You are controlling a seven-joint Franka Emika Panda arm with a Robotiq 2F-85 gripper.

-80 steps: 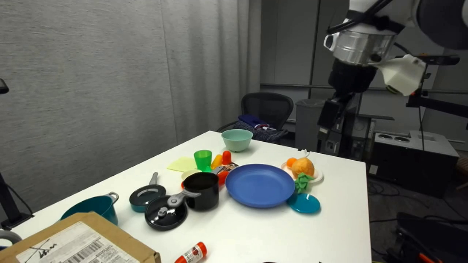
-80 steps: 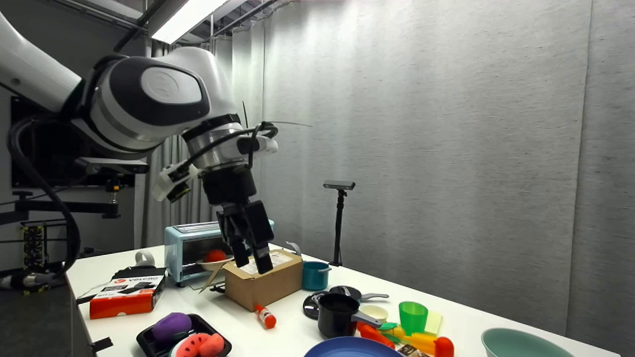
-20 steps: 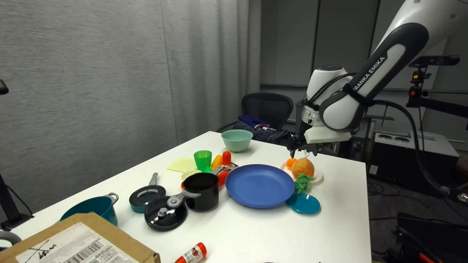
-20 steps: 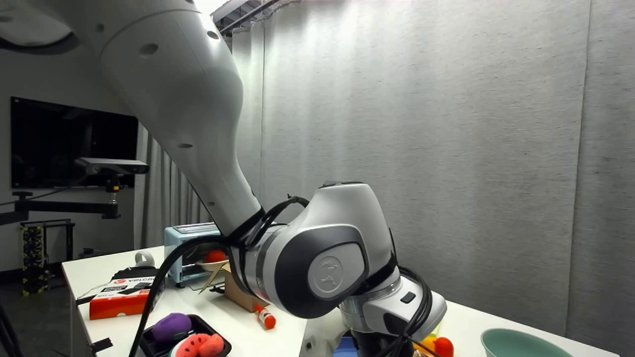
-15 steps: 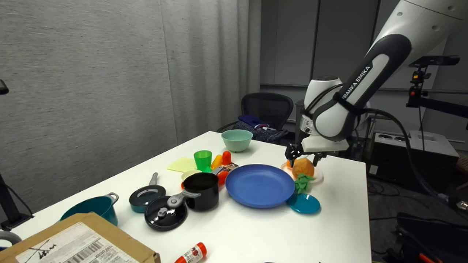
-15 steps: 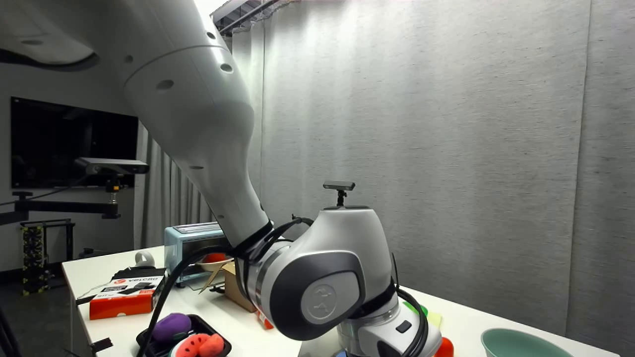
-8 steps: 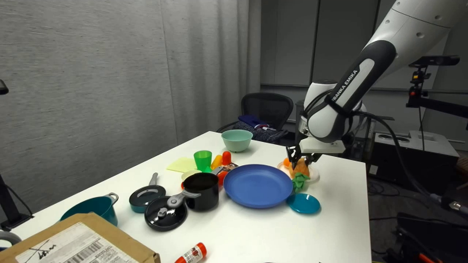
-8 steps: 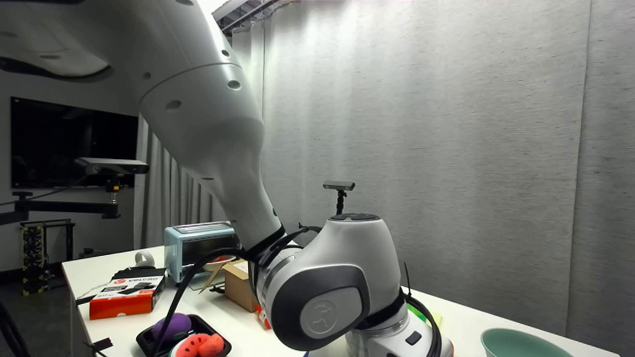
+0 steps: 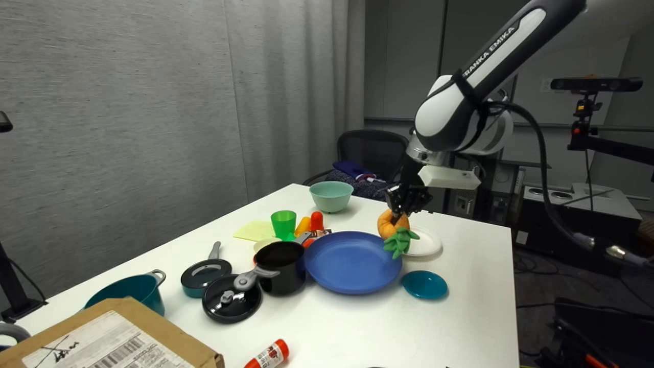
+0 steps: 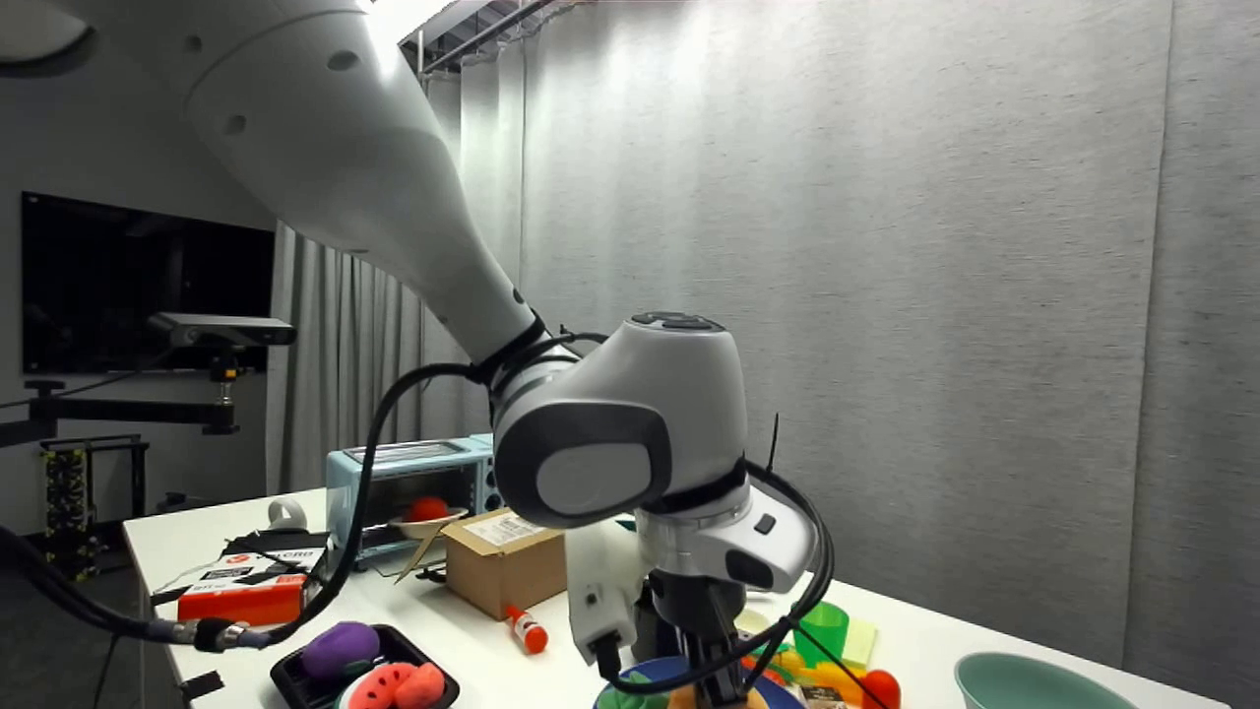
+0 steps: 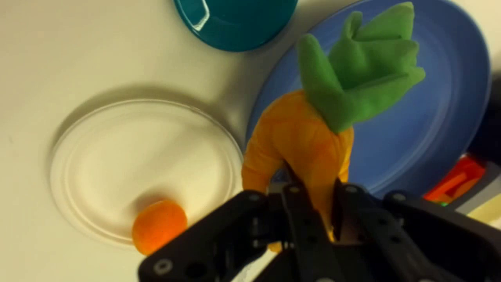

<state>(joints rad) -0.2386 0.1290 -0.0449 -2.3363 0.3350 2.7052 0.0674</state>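
The plush pineapple (image 11: pixel 289 129) is in the grip, not yet let go

From where I stand, the picking-up looks done: the pineapple seems clear of the table (image 9: pixel 460 327), hanging over the edge of the blue plate (image 9: pixel 347 268), and in the wrist view its green leaves (image 11: pixel 368 64) spread above that plate. Whether its underside brushes the rim, I can't tell. Just beside lies the white plate (image 11: pixel 129 152), with an orange ball (image 11: pixel 158 225) at its rim; a teal dish (image 9: pixel 424 285) sits near both plates. What is left, as far as I can judge, is setting the pineapple down and letting it go, and neither shows as done.

The gripper (image 11: pixel 317 196) is grasping the pineapple: its two fingers (image 11: pixel 303 223) stand close together, the narrow gap between them filled by a pinched fold of orange plush, while the rest of the body bulges out past them. In an exterior view, they point downward into the soft body.
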